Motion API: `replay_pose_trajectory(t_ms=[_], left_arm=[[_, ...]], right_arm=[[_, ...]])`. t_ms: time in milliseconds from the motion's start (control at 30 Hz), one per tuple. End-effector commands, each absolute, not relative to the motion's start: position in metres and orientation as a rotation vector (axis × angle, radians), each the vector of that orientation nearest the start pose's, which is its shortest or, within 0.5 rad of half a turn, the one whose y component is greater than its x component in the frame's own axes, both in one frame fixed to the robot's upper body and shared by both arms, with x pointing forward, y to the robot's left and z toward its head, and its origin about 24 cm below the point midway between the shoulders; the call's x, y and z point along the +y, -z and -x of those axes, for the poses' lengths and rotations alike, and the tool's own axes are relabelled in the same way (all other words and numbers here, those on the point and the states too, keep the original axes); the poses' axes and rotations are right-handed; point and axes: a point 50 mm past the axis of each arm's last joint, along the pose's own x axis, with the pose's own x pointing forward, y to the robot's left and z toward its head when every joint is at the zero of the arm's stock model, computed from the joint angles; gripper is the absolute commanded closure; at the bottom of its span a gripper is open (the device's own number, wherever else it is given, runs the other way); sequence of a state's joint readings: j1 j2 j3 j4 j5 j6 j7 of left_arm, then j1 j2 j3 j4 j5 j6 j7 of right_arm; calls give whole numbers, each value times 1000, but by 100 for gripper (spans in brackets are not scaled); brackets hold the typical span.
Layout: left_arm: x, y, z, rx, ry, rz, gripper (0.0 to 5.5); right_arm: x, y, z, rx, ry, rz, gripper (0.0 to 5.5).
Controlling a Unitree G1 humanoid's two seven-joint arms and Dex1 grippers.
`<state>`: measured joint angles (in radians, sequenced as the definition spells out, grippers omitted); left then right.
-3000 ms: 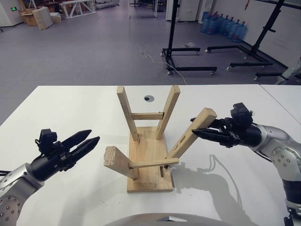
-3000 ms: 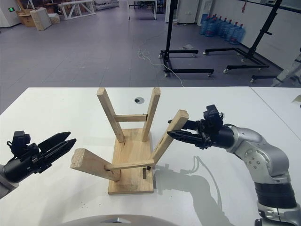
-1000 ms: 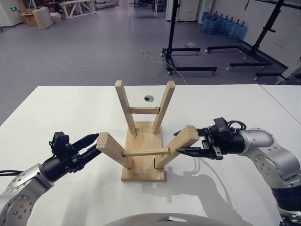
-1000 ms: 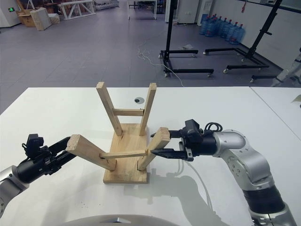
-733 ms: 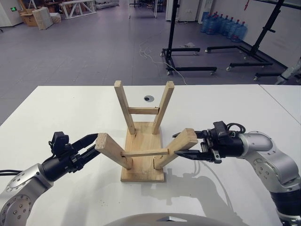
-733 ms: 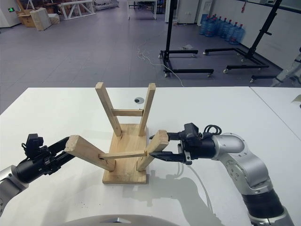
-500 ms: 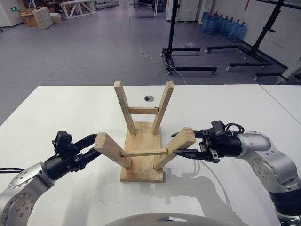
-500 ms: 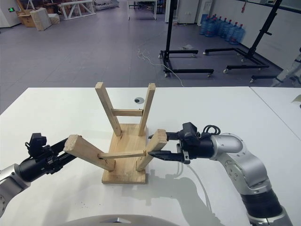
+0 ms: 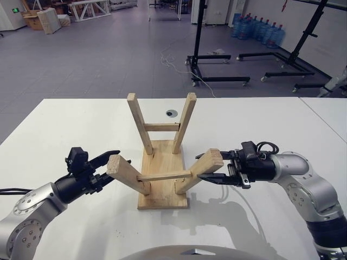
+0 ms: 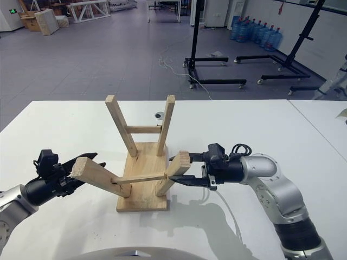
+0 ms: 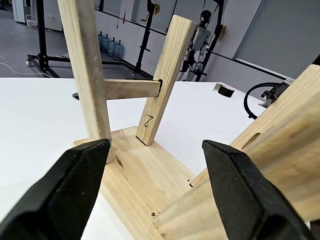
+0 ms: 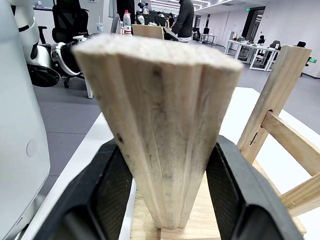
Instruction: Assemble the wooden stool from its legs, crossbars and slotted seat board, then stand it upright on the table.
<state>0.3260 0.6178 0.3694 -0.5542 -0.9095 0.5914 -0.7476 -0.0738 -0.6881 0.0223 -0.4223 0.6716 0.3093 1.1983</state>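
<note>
So the left claw (image 9: pixel 112 166) has moved in. A few seconds back it hung well clear, and now its part-open fingers are beside the tip of the near left leg (image 9: pixel 127 174) without pinching it. The right claw (image 9: pixel 212 165) is clamped on the near right leg (image 9: pixel 199 172) and has swung it lower and inward. The crossbar (image 9: pixel 162 176) runs between the claws, over the seat board (image 9: pixel 162 197). My guess is the near pair's getting lined up for its slots. Both arms reach in low over the table (image 9: pixel 65 119).
</note>
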Motion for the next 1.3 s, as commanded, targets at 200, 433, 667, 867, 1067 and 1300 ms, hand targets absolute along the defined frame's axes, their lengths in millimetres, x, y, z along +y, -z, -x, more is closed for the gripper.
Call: replay_pose_trajectory(t_ms=[200,433,667,867,1067,1300], left_arm=[[255,-175,-168,-121,737,337,213],[234,-181,-155,-158,885,492,213],[223,-160,-163,-26,893,467,213],[216,-149,-166,42,902,430,213],[213,-146,-166,69,912,418,213],[210,-146,-165,107,937,393,213]], right_arm=[[-163,-149,-210,-13,-1506,125,346],[-160,-150,-211,-8,-1522,130,346],[-159,-152,-213,-13,-1529,122,346],[-157,-153,-213,-18,-1542,121,346],[-155,-149,-208,-27,-1573,139,346],[-151,-147,-206,-47,-1554,134,346]])
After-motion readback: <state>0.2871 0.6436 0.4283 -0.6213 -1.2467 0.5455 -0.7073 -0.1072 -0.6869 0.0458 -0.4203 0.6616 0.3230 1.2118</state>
